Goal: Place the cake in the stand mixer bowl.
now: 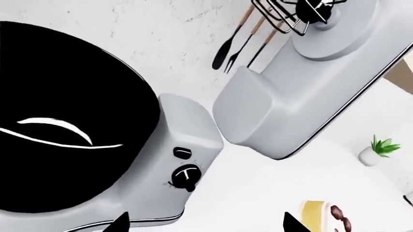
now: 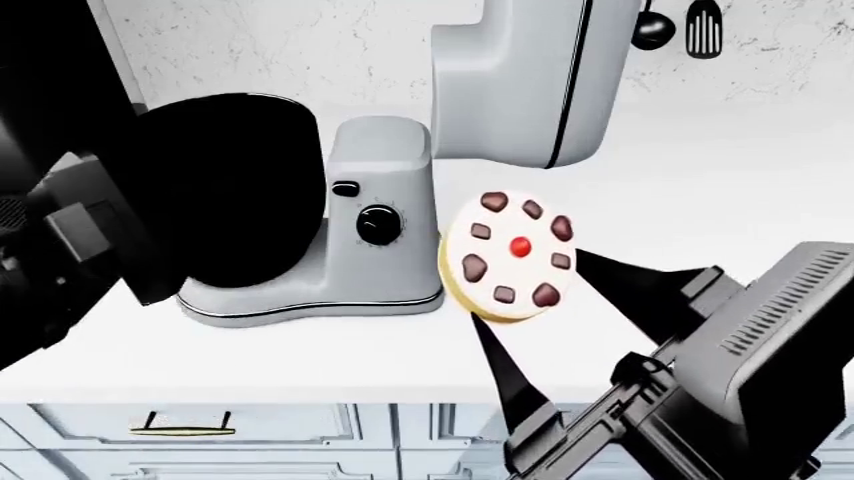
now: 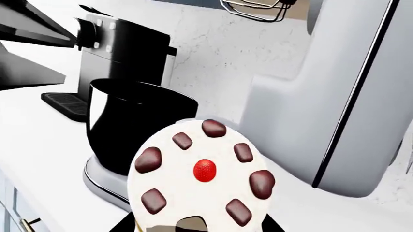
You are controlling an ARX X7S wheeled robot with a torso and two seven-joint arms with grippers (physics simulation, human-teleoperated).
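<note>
The cake [image 2: 509, 257] is tipping on edge, its white iced face with chocolate pieces and a red centre facing the head camera, just right of the light grey stand mixer [image 2: 380, 215]. The right end effector [image 2: 554, 300] is gripping its rim between two black fingers. The glossy black stand mixer bowl [image 2: 220, 190] is sitting left of the mixer's column on the white table [image 2: 334, 350]. The left end effector [image 1: 206, 223] is showing only fingertips set apart, holding nothing.

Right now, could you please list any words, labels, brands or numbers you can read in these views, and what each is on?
No readable text in any view.
Stand mixer: tiny marks ring its dial, too small to read.
Cake, stand mixer bowl and black appliance: no lettering visible.
</note>
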